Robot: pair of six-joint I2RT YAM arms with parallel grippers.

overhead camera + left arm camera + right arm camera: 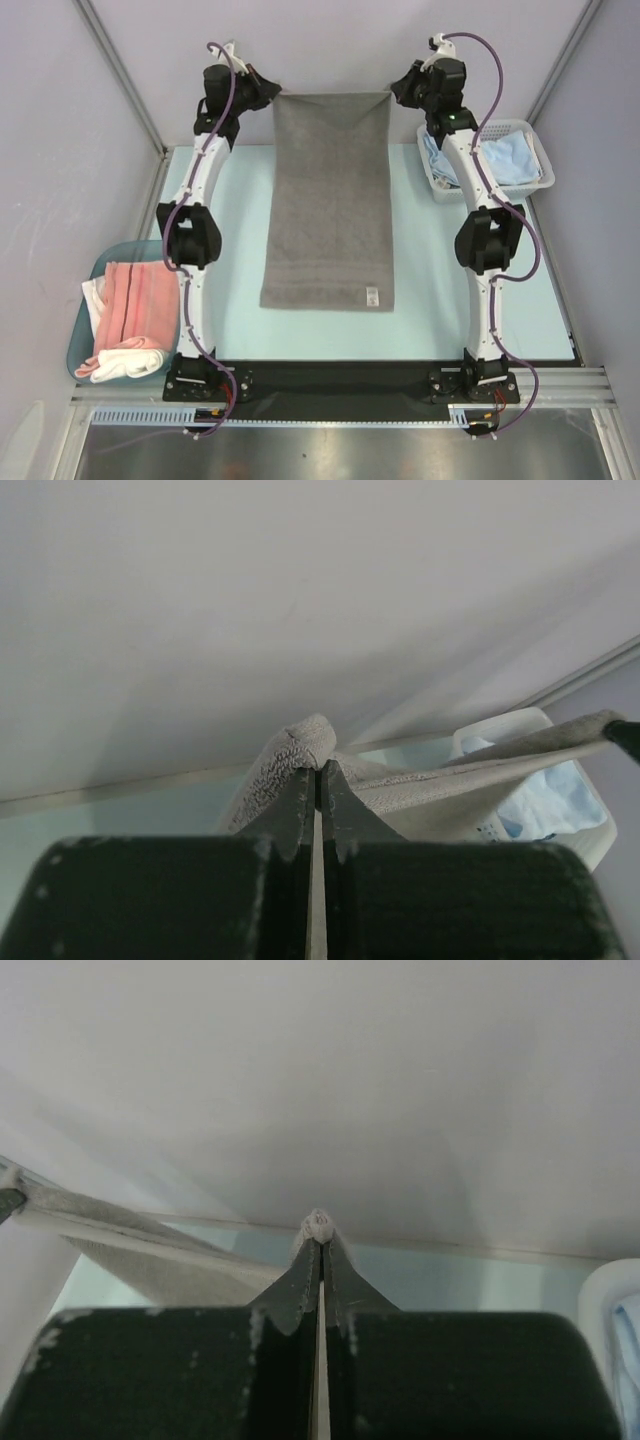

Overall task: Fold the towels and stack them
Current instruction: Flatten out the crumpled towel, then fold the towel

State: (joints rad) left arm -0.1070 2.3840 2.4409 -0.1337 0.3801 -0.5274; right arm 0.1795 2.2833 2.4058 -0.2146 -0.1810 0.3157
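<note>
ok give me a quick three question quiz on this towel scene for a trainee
1. True or false: the left gripper and the right gripper each pinch a far corner of the grey towel.
2. Fill in: the teal tub holds a salmon-pink towel and a ____ towel.
3. Where is the light blue towel? A) in the teal tub B) in the white mesh basket C) held by the right gripper

Key: 1 true; 2 white towel; 3 B
</note>
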